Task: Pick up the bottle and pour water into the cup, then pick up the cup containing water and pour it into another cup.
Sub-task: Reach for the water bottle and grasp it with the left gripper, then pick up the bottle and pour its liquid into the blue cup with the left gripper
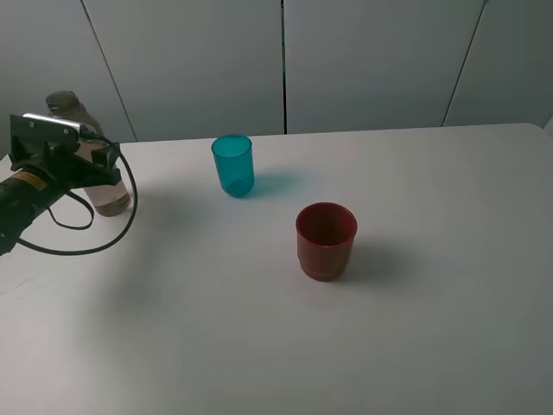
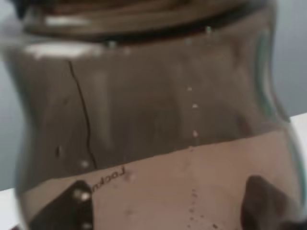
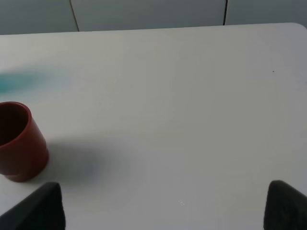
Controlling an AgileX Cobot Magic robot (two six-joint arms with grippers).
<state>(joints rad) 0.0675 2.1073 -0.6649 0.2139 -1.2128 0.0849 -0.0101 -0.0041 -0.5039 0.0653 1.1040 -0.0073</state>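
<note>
1st step, I judge: left gripper is at the bottle at 9 o'clock in the high view, clamped or not I cannot tell; right gripper gapes empty. Next: grasp if not yet clamped, lift, tilt over the cup.

Count on the one table: one bottle and two cups, i.e. one teal cup plus one dark red cup, so three containers total. Only one arm shows in the high view, the left arm; two grippers across the wrist views, left gripper and right gripper, each showing two dark fingertips. Back wall: four pale panels split by three seams.
</note>
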